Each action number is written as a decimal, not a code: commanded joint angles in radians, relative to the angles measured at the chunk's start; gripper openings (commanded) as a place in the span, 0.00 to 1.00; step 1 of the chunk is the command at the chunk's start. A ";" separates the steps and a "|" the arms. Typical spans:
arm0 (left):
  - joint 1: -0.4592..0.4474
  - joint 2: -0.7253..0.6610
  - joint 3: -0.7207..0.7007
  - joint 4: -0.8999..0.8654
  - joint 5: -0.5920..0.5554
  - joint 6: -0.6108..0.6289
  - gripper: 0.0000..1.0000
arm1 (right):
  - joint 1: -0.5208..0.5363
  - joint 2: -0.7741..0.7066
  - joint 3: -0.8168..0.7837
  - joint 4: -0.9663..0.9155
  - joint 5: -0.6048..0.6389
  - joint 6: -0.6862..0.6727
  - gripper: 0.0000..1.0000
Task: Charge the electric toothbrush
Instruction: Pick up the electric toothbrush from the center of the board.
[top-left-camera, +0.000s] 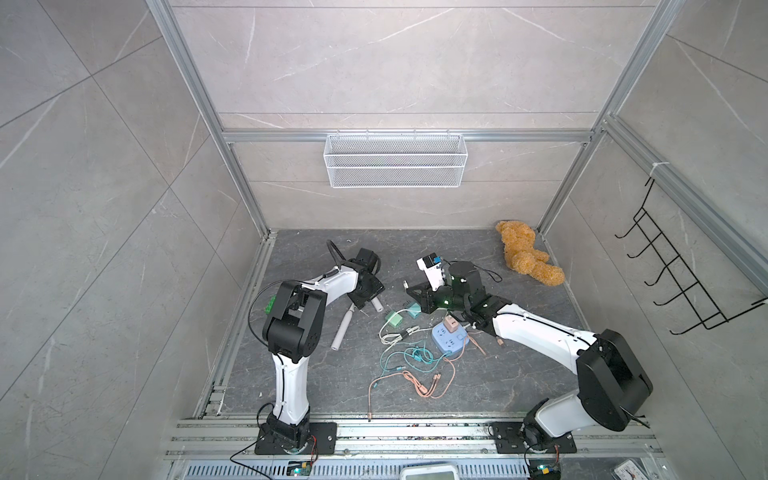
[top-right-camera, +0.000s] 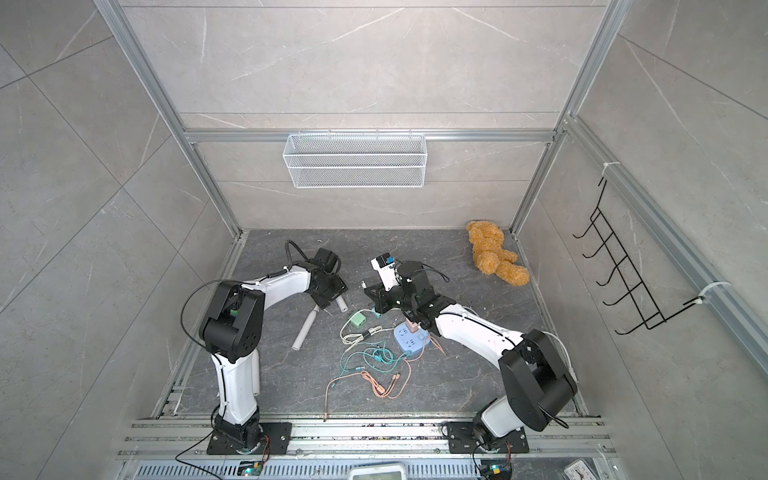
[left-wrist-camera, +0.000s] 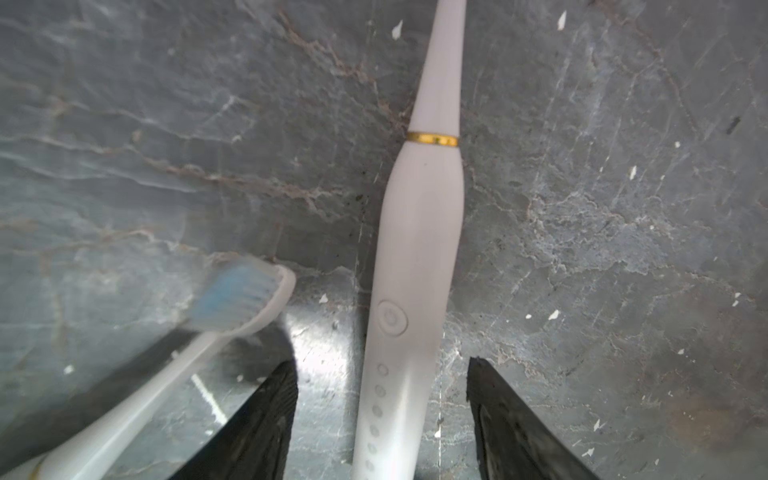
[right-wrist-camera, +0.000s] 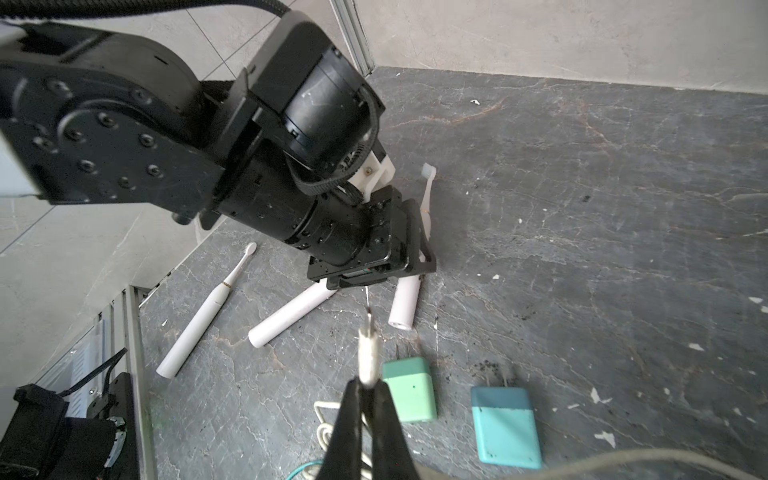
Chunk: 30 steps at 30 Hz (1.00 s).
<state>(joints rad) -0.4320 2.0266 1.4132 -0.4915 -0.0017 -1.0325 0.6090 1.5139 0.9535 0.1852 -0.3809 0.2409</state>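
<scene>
The left claw (left-wrist-camera: 380, 363), jaws parted, straddles the toothbrush (left-wrist-camera: 419, 232) with a gap on each side, its handle running out ahead along the table (left-wrist-camera: 582, 249), a second brush (left-wrist-camera: 241, 297) just beside, while the right claw (right-wrist-camera: 368, 384) pinches a white plug (right-wrist-camera: 368, 353), a green charger (right-wrist-camera: 409, 388) on the table well below its tips.

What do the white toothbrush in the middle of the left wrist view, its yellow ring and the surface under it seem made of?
Toothbrush: probably matte white plastic; smooth, moulded button, soft sheen.
Ring: looks metallic, gold-coloured, with bright glints; possibly plated plastic.
Surface: dark grey stone or stone-look slab, veined, slightly glossy.
</scene>
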 joint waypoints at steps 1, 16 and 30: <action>-0.002 0.037 0.026 -0.023 -0.018 0.013 0.60 | 0.001 -0.029 -0.013 0.030 -0.019 0.020 0.00; -0.014 0.071 0.017 -0.026 -0.013 0.037 0.40 | 0.000 -0.026 -0.008 0.037 -0.033 0.037 0.00; -0.016 0.063 -0.024 -0.015 0.001 0.053 0.25 | -0.003 -0.023 -0.016 0.043 -0.038 0.048 0.00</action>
<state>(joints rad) -0.4412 2.0594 1.4330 -0.4625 0.0006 -0.9970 0.6090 1.5097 0.9535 0.2039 -0.4019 0.2707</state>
